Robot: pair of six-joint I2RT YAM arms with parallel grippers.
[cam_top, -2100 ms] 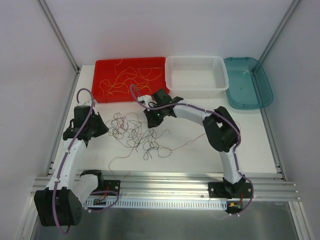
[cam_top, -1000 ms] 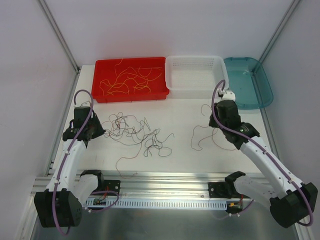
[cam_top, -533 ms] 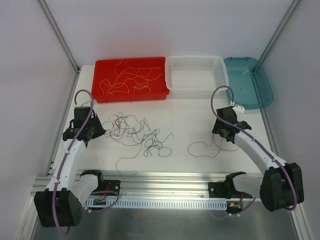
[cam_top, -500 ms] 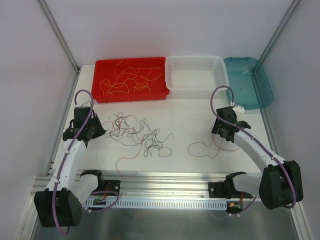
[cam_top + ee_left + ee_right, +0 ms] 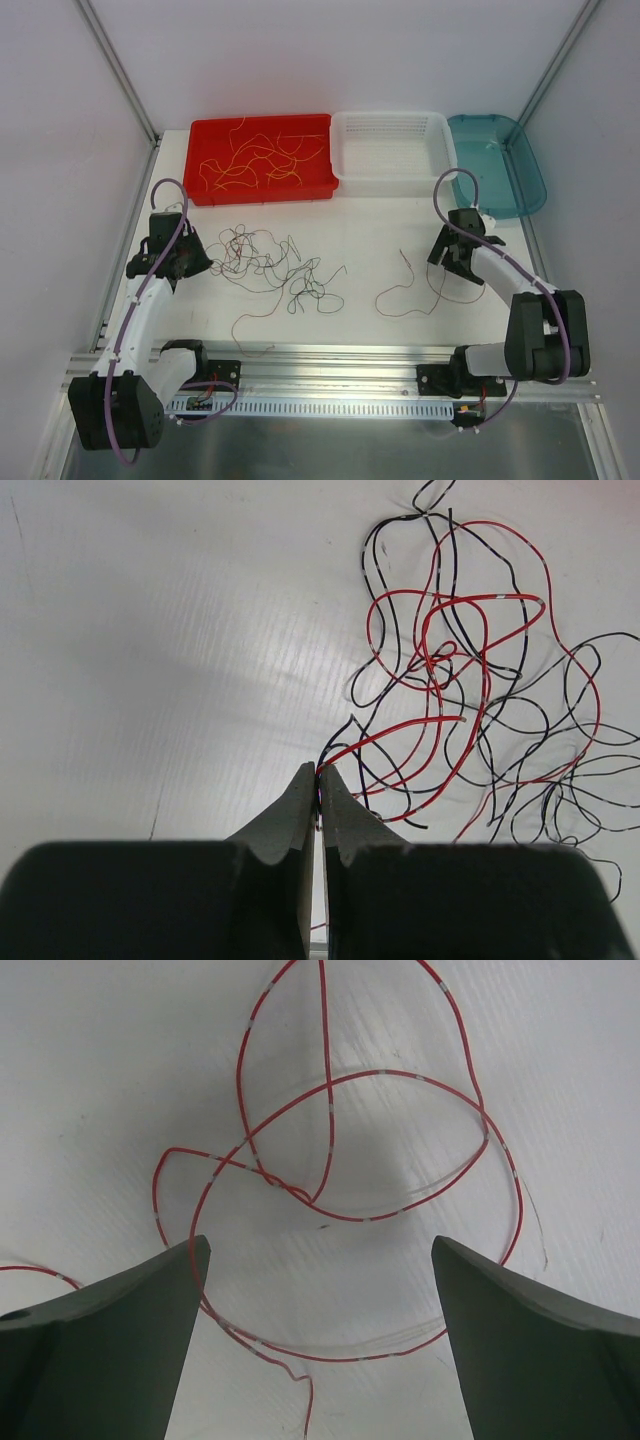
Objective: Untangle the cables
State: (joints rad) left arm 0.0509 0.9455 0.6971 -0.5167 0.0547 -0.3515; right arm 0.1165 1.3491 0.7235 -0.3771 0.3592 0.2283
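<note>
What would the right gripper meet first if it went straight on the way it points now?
Probably the loose red wire, coiled on the white table between the open fingers of the right gripper. Depth is unclear; the table lies right behind it.

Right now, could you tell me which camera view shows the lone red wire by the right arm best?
The right wrist view: the red wire fills the frame, every loop and crossing plain between the open fingers. The top view shows it only as a thin curl. The left wrist view shows just the tangle.
</note>
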